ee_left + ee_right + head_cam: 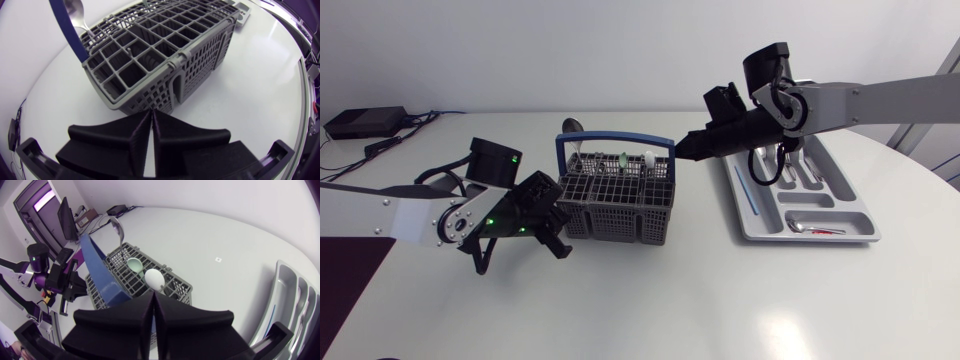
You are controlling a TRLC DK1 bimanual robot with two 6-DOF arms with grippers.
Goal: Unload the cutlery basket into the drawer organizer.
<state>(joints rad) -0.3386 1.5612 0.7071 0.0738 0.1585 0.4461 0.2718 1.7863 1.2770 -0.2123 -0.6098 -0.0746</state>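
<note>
The grey cutlery basket (617, 200) with a blue handle (610, 140) stands mid-table. A metal spoon (572, 128), a green utensil (621, 157) and a white one (647, 157) stick up from it. My left gripper (557, 238) is shut and empty, low beside the basket's left end; in the left wrist view its tips (151, 116) almost touch the basket wall (170, 85). My right gripper (688, 150) is shut on nothing and hovers over the basket's far right corner. In the right wrist view it (153, 296) sits just above the white utensil (154, 278).
The grey drawer organizer (758, 228) lies right of the basket, holding several cutlery pieces, a blue stick (750, 190) and a red-handled piece (823, 231). My right arm reaches over its far end. A black box with cables (365, 122) sits at the far left corner.
</note>
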